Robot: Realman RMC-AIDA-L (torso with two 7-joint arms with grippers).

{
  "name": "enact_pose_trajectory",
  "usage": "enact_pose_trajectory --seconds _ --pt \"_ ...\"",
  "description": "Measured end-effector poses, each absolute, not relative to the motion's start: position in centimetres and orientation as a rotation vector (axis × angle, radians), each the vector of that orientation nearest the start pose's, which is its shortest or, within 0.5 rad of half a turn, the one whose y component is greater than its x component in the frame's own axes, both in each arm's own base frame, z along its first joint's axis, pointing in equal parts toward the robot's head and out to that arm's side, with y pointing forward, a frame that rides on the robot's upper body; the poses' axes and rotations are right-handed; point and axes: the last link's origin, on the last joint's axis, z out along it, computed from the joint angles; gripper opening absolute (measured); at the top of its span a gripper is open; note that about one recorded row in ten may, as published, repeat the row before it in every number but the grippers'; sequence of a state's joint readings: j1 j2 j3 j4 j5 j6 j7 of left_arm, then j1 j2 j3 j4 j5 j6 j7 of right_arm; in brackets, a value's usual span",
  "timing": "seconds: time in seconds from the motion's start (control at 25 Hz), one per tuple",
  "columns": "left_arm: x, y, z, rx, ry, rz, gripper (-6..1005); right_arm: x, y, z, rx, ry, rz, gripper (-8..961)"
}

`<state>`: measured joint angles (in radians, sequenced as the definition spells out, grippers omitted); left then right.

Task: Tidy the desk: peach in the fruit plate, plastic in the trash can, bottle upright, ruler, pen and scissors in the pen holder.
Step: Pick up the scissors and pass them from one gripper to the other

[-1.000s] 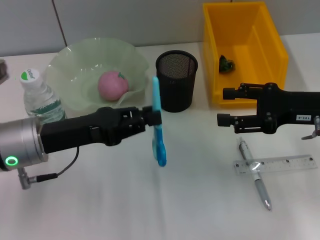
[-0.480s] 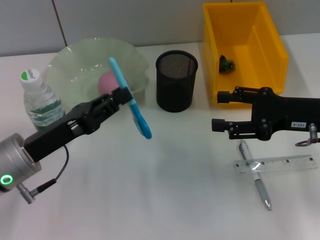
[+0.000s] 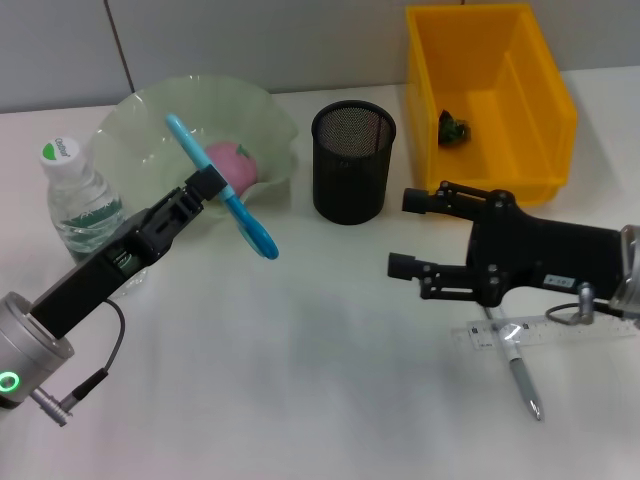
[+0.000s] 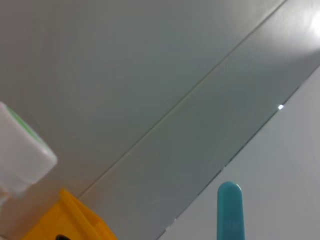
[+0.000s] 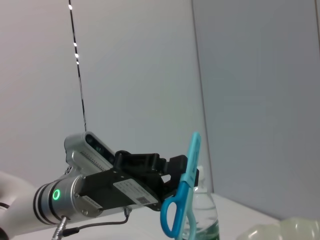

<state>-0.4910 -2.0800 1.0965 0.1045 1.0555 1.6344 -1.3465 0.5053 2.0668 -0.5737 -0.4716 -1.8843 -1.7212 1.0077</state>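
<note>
A lab-style test bench: bare white table (image 3: 300, 380) against plain grey wall panels (image 4: 125, 75), with a yellow plastic bin (image 3: 490, 100) and staged desk props

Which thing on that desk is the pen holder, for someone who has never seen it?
Find the big yellow bin at the back of the white desk. Just to its left stands the pen holder, between the bin and the pale green fruit plate. It is the only black thing there apart from parts of the robot: an upright round mesh cup.
</note>
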Motion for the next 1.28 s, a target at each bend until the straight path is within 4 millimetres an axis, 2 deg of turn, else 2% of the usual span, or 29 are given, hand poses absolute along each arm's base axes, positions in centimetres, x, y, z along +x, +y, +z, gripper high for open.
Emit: enact_pose_trajectory --seconds 0.04,0.28,0.48,1.28 --pt "-25.3 28.9 -3.9 -2.164 -1.210 -1.597 242 26.0 30.2 -0.4 -2.624 0.284 1.029 800" --pt "-25.3 28.9 -4.0 -2.134 -1.226 -1.607 243 25.8 29.5 -2.4 -2.565 0.184 1.058 800" --pt "-25.5 28.5 -4.0 -2.032 -1.272 -1.670 244 25.6 28.7 -3.6 -2.486 0.100 1.095 800" --pt "-24.5 27.4 -5.4 -1.895 -1.376 -1.774 248 23.7 26.7 -7.9 -2.314 0.043 1.132 799"
